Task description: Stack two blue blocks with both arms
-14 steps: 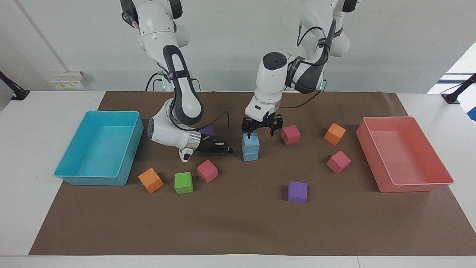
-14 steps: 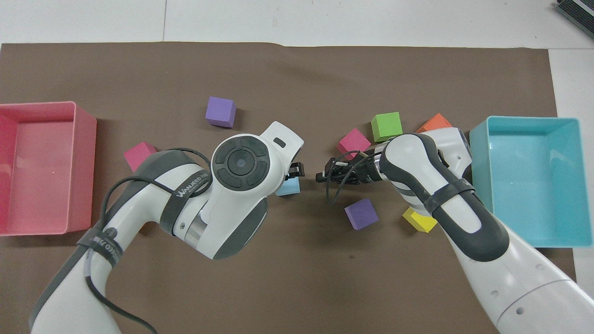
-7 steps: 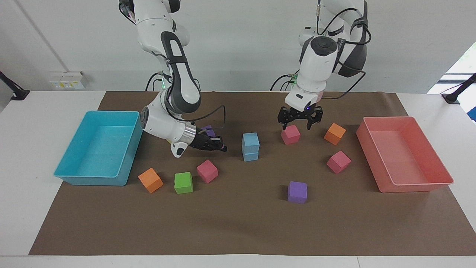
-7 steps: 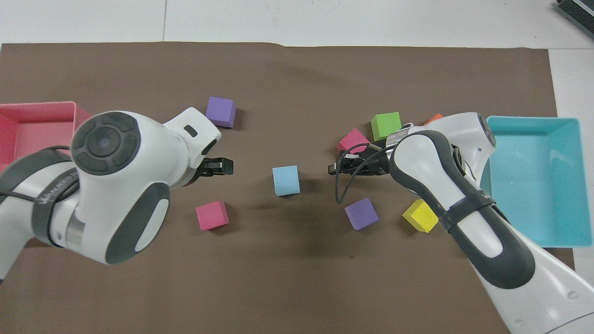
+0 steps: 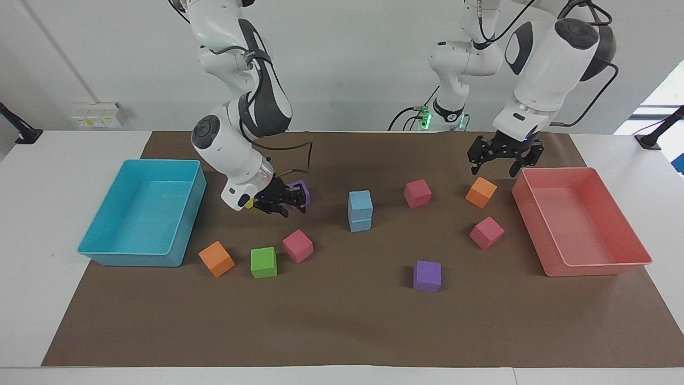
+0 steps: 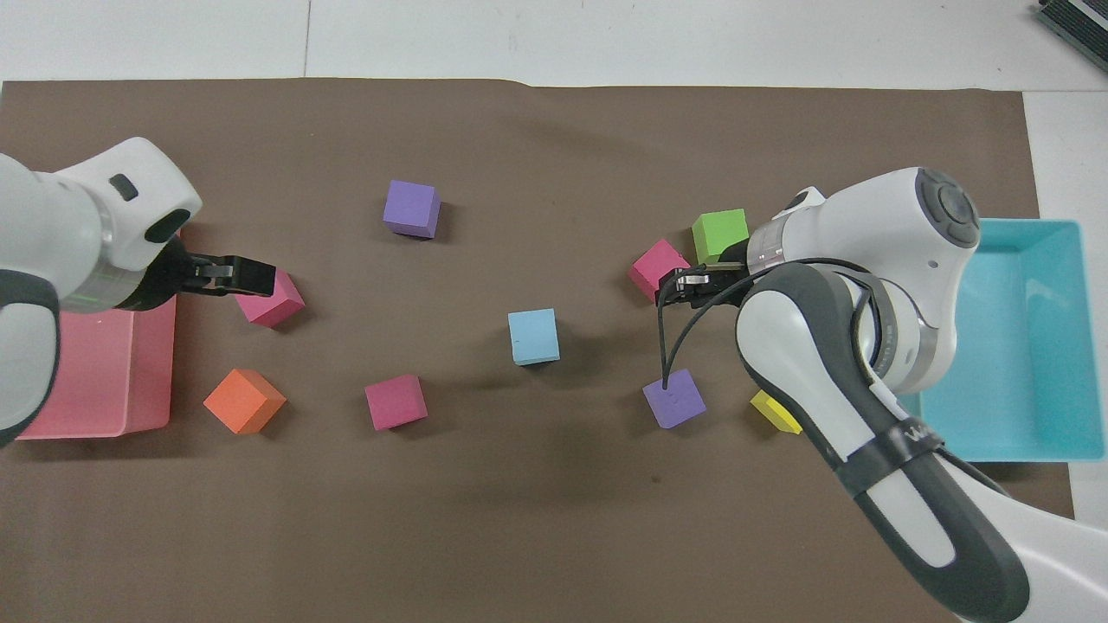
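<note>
With the two blue blocks [image 5: 360,210] stacked well clear of both empty, spread-jawed grippers, left gripper [image 5: 499,160] and right gripper [image 5: 282,202], stacking appears complete; next move only calls for parking.

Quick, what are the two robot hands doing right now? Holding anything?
Left gripper: open, empty, up in the air beside the pink plastic tray.
Right gripper: open, empty, well above the table by a purple foam cube.

Your left arm is bent high, its left gripper [image 5: 500,156] hanging open, pointing down, empty. Your right arm folds low (elbow raised), the right gripper [image 5: 283,202] well above the tabletop, fingers parted, holding nothing.
</note>
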